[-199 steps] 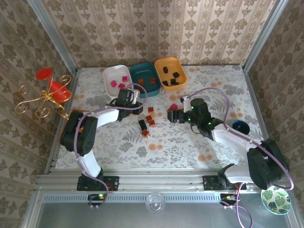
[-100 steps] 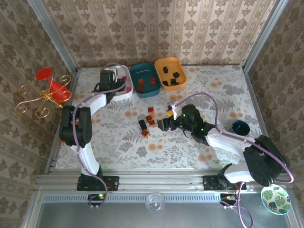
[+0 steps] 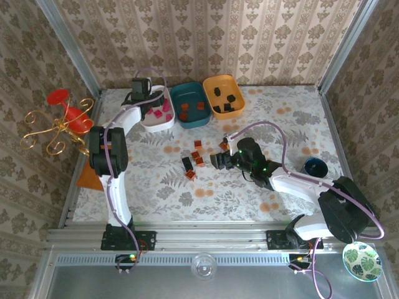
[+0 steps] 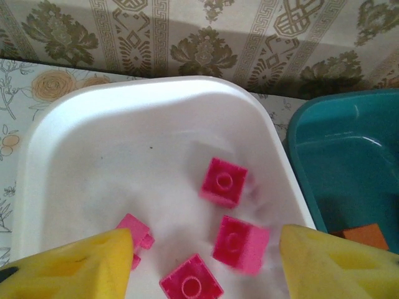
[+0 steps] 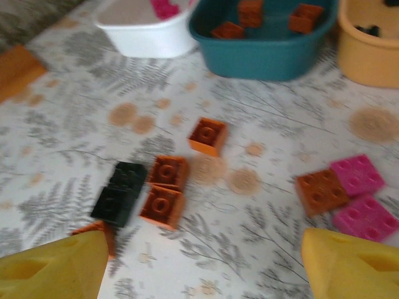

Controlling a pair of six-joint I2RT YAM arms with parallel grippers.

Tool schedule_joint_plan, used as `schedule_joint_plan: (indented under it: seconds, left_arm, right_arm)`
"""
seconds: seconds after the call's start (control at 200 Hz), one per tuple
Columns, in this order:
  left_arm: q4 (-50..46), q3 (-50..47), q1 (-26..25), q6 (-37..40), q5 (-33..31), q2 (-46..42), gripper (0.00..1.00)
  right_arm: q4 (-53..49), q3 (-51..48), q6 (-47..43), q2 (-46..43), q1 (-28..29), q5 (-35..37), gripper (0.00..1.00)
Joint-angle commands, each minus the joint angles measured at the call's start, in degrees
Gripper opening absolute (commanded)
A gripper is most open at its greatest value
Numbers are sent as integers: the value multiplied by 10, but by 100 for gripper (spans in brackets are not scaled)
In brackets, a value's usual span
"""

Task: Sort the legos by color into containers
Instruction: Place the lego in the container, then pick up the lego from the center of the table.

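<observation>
Left claw [image 4: 202, 269]: spread wide, empty, above white tray [image 4: 37, 143] at the table's [image 3: 249, 193] 11 o'clock; four pink legos [image 4: 223, 180] inside. Right claw [image 5: 199, 268]: wide, empty, above loose legos [image 5: 163, 173] mid-table.

Three trays sit in a row at the far side of the table [image 3: 156, 187]. The middle tray [image 3: 187, 88] holds a few blocks [image 3: 201, 106]. Just left of it is the left tray [image 3: 161, 126], with four blocks [image 4: 223, 180] inside and the left gripper [image 4: 206, 261] above. Just right of it, the right tray [image 3: 219, 80] holds several blocks [image 3: 225, 103]. In front of the middle tray, loose blocks [image 3: 197, 144] lie scattered on the table, with the right gripper [image 3: 215, 161] among them.
</observation>
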Motion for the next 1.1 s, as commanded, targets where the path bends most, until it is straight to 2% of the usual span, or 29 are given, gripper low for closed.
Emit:
schedule_joint_plan:
  seconds: [0.0,0.145,0.275,0.49,0.685,0.895,1.095]
  left_arm:
    - [31,-68,-2,-25,49,-91,69]
    - [114,-218,-25,-70,110,-200,71]
    - [171,-341,-70,-88,118,-282,72]
    - [201,-474,-145,-100,107,-377,72]
    - [214,-537,-199,-107,93,-418,73]
    - [204,-555,-201,-88,86,-436,73]
    - [206,-559,-200,-83,89,-446,73]
  right_arm:
    - [-51,21,32,10,-20,80,83]
    - [-87,34,81,42,-69,59,83]
    - [-124,61,88,79,-78,63,83]
    - [-176,110,95,153,-82,102,77]
    - [-215,163,90,217,-96,120,71]
    - [-220,194,91,264,-117,107,67]
    - [-223,244,103,312,-137,91,72]
